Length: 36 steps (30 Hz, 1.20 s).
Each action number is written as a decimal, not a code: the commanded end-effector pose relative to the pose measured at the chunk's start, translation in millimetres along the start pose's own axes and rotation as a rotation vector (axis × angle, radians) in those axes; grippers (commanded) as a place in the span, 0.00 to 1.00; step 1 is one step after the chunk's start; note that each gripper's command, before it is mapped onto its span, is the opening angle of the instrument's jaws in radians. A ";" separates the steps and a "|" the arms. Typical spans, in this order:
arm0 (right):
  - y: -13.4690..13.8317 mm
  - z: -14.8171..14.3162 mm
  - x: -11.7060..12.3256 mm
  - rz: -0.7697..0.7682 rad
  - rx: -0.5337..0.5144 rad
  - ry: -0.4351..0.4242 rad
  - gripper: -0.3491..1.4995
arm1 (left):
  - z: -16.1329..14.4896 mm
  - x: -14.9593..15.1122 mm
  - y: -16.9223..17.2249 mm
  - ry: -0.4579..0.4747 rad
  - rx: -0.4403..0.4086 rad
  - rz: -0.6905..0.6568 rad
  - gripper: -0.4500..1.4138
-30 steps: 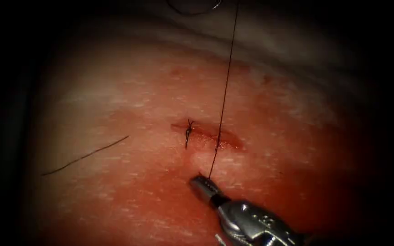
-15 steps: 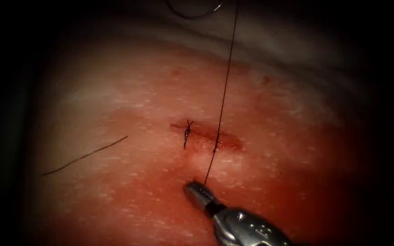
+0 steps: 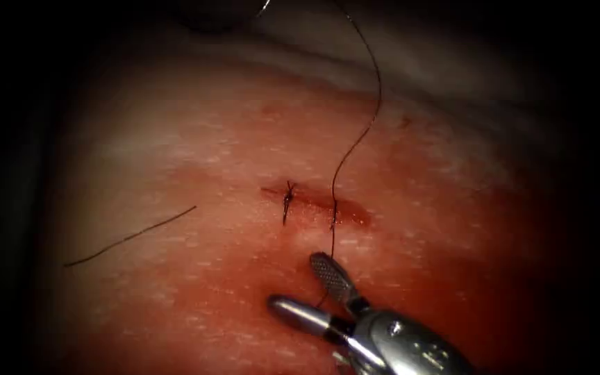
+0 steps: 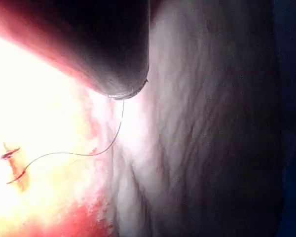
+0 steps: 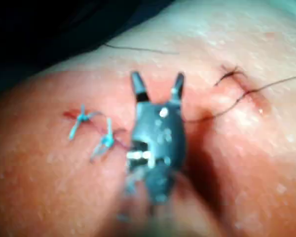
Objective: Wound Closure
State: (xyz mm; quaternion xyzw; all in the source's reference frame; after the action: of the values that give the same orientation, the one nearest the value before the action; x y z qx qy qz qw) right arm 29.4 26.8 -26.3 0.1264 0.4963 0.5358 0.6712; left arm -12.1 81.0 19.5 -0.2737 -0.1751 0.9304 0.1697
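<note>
Tissue (image 3: 175,139) carries a loose cut end of thread (image 3: 130,238) at left, then the cut (image 3: 314,203) with a knot (image 3: 287,201). Slack thread (image 3: 355,139) crosses the cut. Right tool (image 3: 307,288), jaws apart, holds nothing; closing could snag thread. Its wrist view adds older stitches (image 5: 93,128).

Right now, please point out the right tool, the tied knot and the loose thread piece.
right tool (image 3: 308,286), endoscope view: between its open jaws, holding nothing.
tied knot (image 3: 287,198), endoscope view: middle of the knot on the cut.
loose thread piece (image 3: 130,237), endoscope view: its middle, left of the cut.
</note>
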 end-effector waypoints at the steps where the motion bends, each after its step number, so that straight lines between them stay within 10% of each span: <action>1: -0.1 0.5 2.1 -0.049 -0.002 -0.009 0.91 | -0.6 -0.3 1.8 0.003 -0.011 0.008 0.05; 7: 3.9 1.7 4.6 -0.328 0.044 -0.043 0.72 | -4.5 -1.8 9.2 0.006 -0.036 0.026 0.05; 8: 4.4 1.8 4.4 -0.355 0.074 -0.056 0.58 | -4.7 -2.0 9.9 0.004 -0.034 0.028 0.05; 9: 5.6 1.9 3.9 -0.401 0.134 -0.102 0.06 | -5.2 -2.3 11.4 0.006 -0.044 0.032 0.05; 10: 6.1 1.9 3.7 -0.413 0.153 -0.108 0.00 | -5.4 -2.4 11.9 0.007 -0.047 0.034 0.05; 23: 15.0 6.0 6.1 -0.403 0.112 0.079 0.00 | -4.9 -2.3 20.9 0.056 -0.101 0.060 0.05; 36: 17.4 10.0 2.2 -0.323 0.198 0.128 0.00 | -2.6 -2.8 24.5 0.069 -0.115 0.082 0.05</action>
State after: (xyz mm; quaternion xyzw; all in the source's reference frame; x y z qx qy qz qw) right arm 26.1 39.3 -10.9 0.0760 0.6069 0.3753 0.6965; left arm -13.3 59.3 7.9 -0.3220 -0.2102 0.9150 0.1218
